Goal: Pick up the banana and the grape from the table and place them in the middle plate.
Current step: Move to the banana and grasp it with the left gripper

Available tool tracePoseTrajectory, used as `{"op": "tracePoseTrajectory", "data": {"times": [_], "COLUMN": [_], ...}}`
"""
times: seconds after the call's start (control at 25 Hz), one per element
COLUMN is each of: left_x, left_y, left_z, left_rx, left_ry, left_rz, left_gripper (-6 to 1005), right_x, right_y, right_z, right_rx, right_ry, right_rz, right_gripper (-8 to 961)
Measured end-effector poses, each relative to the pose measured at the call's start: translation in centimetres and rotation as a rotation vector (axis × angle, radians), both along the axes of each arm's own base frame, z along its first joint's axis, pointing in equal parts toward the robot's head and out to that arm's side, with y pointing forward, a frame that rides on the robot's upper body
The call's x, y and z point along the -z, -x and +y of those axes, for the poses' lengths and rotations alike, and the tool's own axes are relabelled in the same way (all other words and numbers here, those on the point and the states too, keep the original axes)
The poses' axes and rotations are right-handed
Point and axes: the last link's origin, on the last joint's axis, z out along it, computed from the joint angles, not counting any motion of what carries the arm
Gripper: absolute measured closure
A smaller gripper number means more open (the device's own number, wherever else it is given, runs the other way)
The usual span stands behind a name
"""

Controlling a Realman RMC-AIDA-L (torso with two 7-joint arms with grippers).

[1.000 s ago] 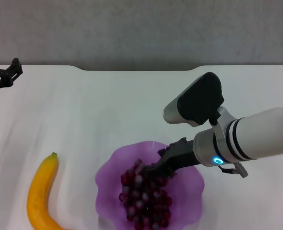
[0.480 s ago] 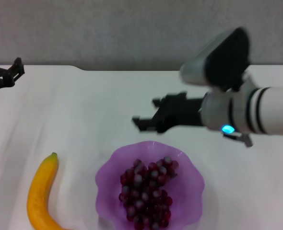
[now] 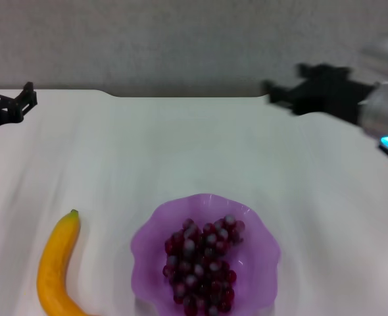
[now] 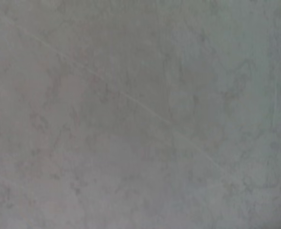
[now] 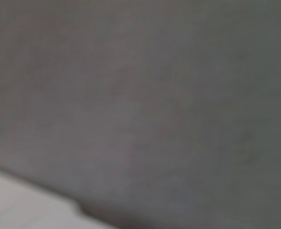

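The grape (image 3: pixel 204 263) bunch lies inside the translucent purple middle plate (image 3: pixel 143 238) at the near middle of the white table (image 3: pixel 181 151). On the table left of the plate lies the yellow banana (image 3: pixel 54 268), its green stem tip pointing away from me. My right gripper (image 3: pixel 283 79) hangs high at the far right, well clear of the plate, open and empty. Parked at the table's far left edge is my left gripper (image 3: pixel 16 104). Both wrist views show mostly grey wall.
A grey wall (image 3: pixel 181 39) stands behind the table's notched far edge (image 3: pixel 115 94). A corner of the white table (image 5: pixel 16 205) shows in the right wrist view.
My right gripper has let go of the grape bunch in the plate, lifted, and drawn back up and to the far right. The banana and the left arm have stayed put.
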Motion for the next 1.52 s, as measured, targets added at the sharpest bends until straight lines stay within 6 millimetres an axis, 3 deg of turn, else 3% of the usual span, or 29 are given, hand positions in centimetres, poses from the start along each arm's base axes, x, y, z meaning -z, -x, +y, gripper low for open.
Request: {"op": "tracePoseTrajectory", "data": {"times": [0.12,0.44,0.64,1.0,1.28,1.52], "left_x": [0.1,0.0,-0.1,-0.1,-1.2,-1.6], "left_y": [-0.1,-0.1,0.0,-1.2,-2.3,-1.8], "left_z": [-0.1,-0.1,-0.4,-0.9,-1.6,-1.4], "left_rx": [0.004,-0.002,-0.010,-0.063,-0.159,-0.312], "left_ry": [0.000,-0.008,-0.010,0.103,0.271,0.367], "left_rz": [0.001,-0.034,-0.060,-0.124,-0.136,-0.061], "left_gripper": [170,171,170,170,170,170], "right_x": [-1.8,-3.2,-3.2,-2.6,-2.6,-2.6], "right_y": [-3.2,-9.3,-11.7,-12.1,-11.7,-11.0], "right_z": [0.2,0.4,-0.3,-2.3,-2.5,-2.6], "right_rx": [0.063,0.188,0.231,0.215,0.202,0.179], "right_ry": [-0.146,-0.281,-0.341,-0.423,-0.426,-0.423], "right_rz": [0.019,-0.035,-0.043,-0.004,0.000,-0.002], "right_gripper": [212,212,212,217,220,221]}}
